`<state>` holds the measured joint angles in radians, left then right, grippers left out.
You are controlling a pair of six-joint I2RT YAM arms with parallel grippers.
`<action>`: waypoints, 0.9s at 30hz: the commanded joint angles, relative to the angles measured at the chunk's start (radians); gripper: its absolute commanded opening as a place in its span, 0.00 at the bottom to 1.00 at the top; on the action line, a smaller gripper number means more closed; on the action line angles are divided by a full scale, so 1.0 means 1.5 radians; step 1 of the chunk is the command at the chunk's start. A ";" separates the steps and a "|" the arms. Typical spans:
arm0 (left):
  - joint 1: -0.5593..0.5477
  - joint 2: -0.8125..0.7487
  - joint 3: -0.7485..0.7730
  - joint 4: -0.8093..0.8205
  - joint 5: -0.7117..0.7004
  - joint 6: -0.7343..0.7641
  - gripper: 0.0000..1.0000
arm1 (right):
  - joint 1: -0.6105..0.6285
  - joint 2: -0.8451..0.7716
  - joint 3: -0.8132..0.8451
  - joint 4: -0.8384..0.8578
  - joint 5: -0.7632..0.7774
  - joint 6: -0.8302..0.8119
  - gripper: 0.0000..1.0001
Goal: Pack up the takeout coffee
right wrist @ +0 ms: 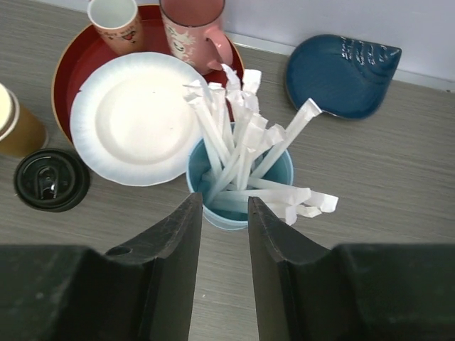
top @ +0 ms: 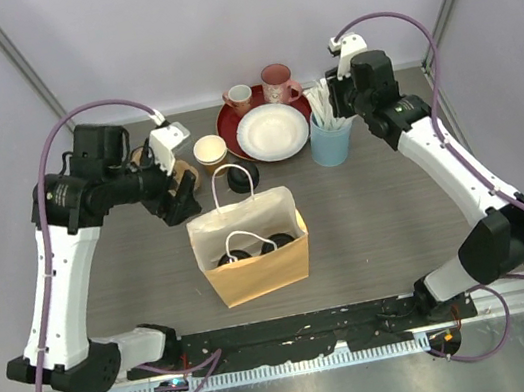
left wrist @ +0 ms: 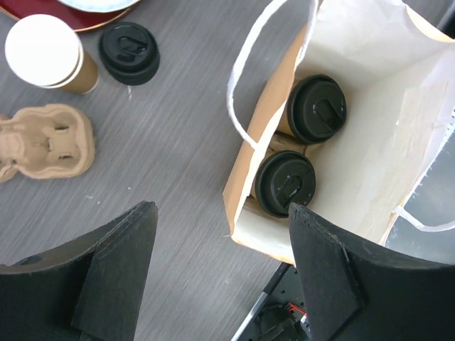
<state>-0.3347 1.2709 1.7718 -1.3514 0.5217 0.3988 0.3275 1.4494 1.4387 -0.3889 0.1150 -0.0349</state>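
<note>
A brown paper bag (top: 259,267) stands open on the grey counter (top: 379,226). Inside it, side by side, sit a first lidded coffee cup (left wrist: 316,109) and a second lidded coffee cup (left wrist: 284,182). An unlidded tan cup (left wrist: 44,51) stands outside the bag, with a loose black lid (left wrist: 129,52) just beside it. The left hand (left wrist: 222,220) hovers beside the bag, spread wide and empty. The right hand (right wrist: 224,204) hangs over a light-blue cup of wrapped straws (top: 332,148), its fingers a narrow gap apart with nothing between them.

tan cup (left wrist: 50,57), black lid (left wrist: 129,52), red tray (right wrist: 69,60), blue dish (right wrist: 341,74)
</note>
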 commanded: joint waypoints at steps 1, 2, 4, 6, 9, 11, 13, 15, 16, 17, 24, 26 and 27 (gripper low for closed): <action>0.004 -0.017 0.040 -0.019 -0.114 -0.069 0.79 | -0.010 0.028 -0.004 0.035 0.015 0.003 0.38; 0.013 -0.018 0.038 -0.005 -0.132 -0.083 0.81 | -0.011 0.039 -0.007 0.042 0.012 0.001 0.39; 0.024 -0.020 0.033 0.009 -0.174 -0.096 0.82 | -0.016 0.064 -0.008 0.052 -0.002 0.001 0.39; 0.052 -0.018 0.038 0.021 -0.176 -0.108 0.83 | -0.017 0.078 -0.005 0.068 -0.018 -0.004 0.38; 0.094 -0.018 0.046 0.037 -0.176 -0.111 0.85 | -0.017 0.105 0.007 0.072 -0.007 -0.018 0.38; 0.117 -0.013 0.043 0.048 -0.190 -0.108 0.85 | -0.017 0.121 0.010 0.070 0.022 -0.025 0.38; 0.133 -0.007 0.035 0.059 -0.194 -0.106 0.85 | -0.018 0.127 0.012 0.070 0.045 -0.028 0.38; 0.138 -0.006 0.019 0.066 -0.186 -0.104 0.85 | -0.017 0.141 0.016 0.070 0.053 -0.036 0.39; 0.142 -0.006 0.015 0.071 -0.182 -0.103 0.85 | -0.017 0.148 0.017 0.071 0.054 -0.039 0.39; 0.143 -0.007 0.013 0.074 -0.178 -0.101 0.85 | -0.017 0.160 0.022 0.072 0.059 -0.044 0.39; 0.145 -0.008 0.019 0.073 -0.159 -0.095 0.85 | -0.018 0.197 0.051 0.074 0.084 -0.063 0.39; 0.145 -0.011 0.015 0.072 -0.156 -0.093 0.85 | -0.019 0.205 0.056 0.075 0.086 -0.066 0.39; 0.146 -0.011 0.013 0.072 -0.156 -0.092 0.85 | -0.019 0.211 0.059 0.075 0.086 -0.068 0.38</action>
<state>-0.1226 1.2648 1.7935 -1.2755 0.2626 0.2611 0.3042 1.7554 1.4662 -0.3286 0.2089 -0.1116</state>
